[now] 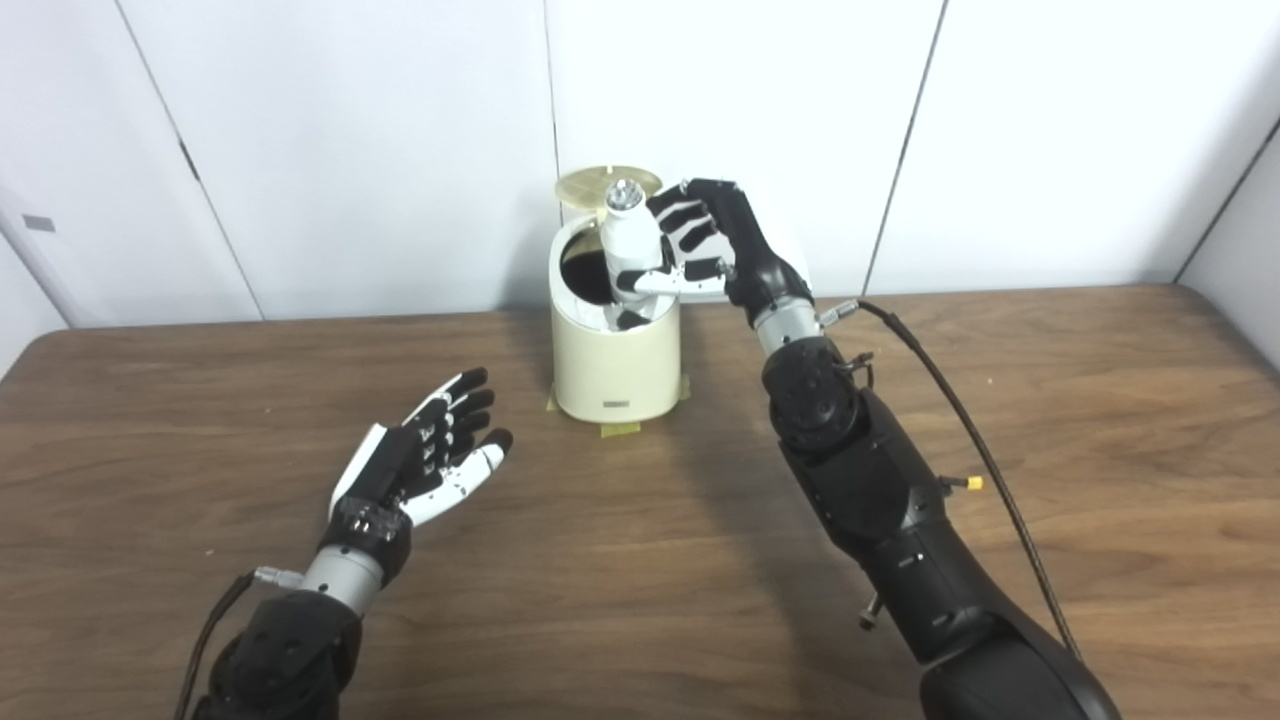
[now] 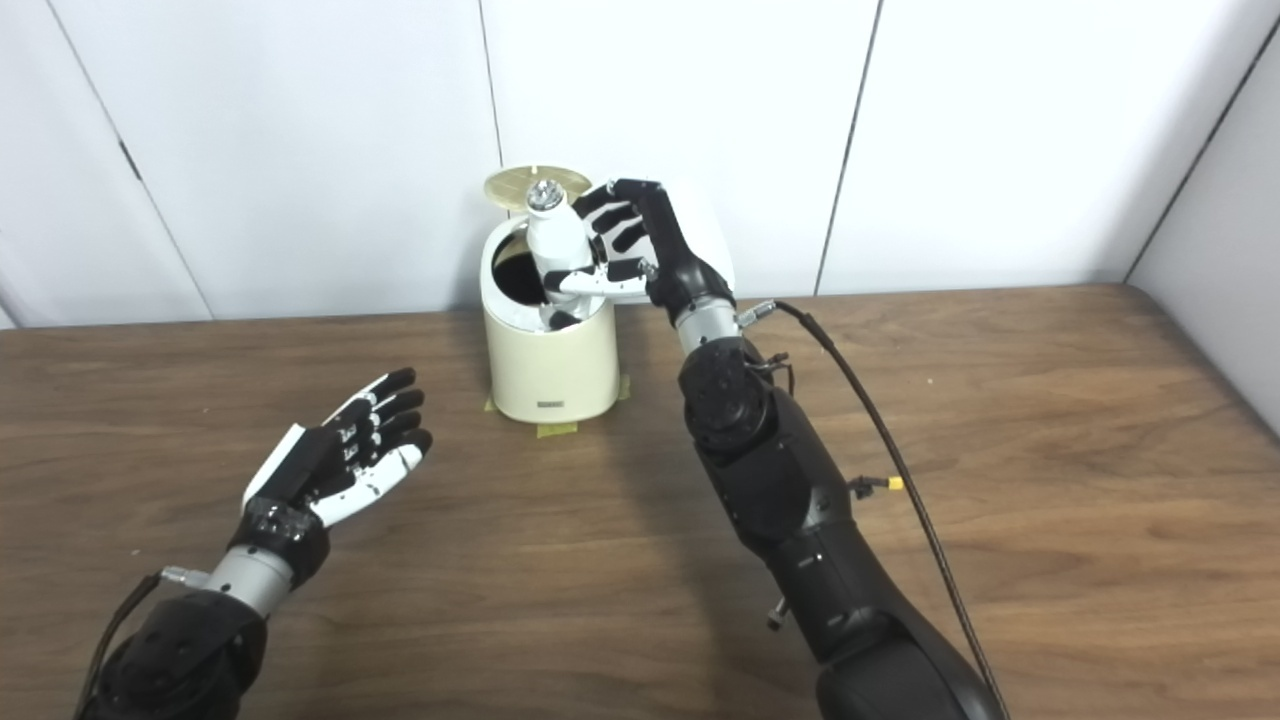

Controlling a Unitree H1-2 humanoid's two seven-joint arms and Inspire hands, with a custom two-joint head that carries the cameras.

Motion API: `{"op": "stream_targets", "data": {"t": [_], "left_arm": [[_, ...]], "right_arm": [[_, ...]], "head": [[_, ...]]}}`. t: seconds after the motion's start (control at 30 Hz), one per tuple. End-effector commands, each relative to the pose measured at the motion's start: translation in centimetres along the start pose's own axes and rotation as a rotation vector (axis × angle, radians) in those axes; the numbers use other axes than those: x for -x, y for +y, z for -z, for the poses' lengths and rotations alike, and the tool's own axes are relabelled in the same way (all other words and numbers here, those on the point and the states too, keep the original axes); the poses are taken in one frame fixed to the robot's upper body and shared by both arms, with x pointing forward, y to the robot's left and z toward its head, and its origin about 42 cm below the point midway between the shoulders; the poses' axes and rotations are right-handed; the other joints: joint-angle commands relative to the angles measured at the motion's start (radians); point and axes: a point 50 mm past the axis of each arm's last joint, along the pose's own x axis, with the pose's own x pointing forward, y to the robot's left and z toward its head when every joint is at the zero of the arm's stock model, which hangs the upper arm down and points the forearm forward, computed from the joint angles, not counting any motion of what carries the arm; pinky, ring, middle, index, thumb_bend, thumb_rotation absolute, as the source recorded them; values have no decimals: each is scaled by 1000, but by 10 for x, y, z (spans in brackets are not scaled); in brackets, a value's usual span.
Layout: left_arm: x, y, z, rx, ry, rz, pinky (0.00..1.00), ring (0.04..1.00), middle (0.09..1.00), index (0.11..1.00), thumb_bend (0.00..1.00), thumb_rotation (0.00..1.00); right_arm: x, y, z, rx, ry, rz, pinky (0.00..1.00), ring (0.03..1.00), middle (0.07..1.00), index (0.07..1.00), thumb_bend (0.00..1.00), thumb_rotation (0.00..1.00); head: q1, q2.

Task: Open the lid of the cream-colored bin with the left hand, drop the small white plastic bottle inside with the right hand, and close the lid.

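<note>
Left robot hand (image 1: pixel 425 455) rests low with fingers spread; right robot hand (image 1: pixel 705 245), raised, is curled part open around the bottle.

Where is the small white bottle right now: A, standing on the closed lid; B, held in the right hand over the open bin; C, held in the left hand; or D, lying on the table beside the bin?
B: the right hand grips the bottle upright above the bin, whose lid stands open.

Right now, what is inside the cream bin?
The cream bin shows only a dark opening; its floor is hidden. The white bottle, held upright by the right hand, hangs at the rim, covering part of it.
</note>
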Motion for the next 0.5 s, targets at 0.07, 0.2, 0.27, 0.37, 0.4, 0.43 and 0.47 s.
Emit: {"op": "stream_targets", "data": {"t": [0.07, 0.2, 0.27, 0.37, 0.4, 0.43, 0.47], "left_arm": [[-8, 4, -23, -34, -100, -2, 950, 914, 915, 954, 407, 230], [-9, 4, -23, -36, -106, 3, 949, 918, 920, 958, 391, 217], [-9, 4, -23, -35, -110, 5, 932, 916, 920, 957, 390, 214], [-9, 3, -23, -24, -110, 3, 929, 916, 921, 956, 389, 210], [-10, 3, -23, -19, -110, 5, 929, 915, 921, 956, 388, 208], [-10, 4, -22, -16, -110, 6, 937, 918, 923, 959, 389, 206], [-10, 4, -22, -17, -110, 8, 942, 920, 925, 960, 389, 205]], "right_arm": [[-17, -14, -24, 23, -79, 23, 486, 608, 683, 671, 864, 127], [-17, -14, -24, 28, -80, 23, 490, 613, 691, 692, 873, 121], [-17, -14, -23, 32, -80, 23, 490, 614, 690, 702, 878, 125], [-17, -15, -22, 34, -76, 22, 490, 613, 687, 709, 881, 129], [-17, -15, -22, 36, -76, 22, 490, 612, 687, 710, 881, 130], [-17, -15, -22, 37, -76, 22, 491, 612, 685, 706, 879, 129], [-17, -15, -22, 36, -77, 23, 491, 611, 684, 704, 879, 128]], "head": [[0, 0], [-3, 2], [-3, 2], [-2, 2], [-2, 2], [-2, 2], [-2, 2]]}}
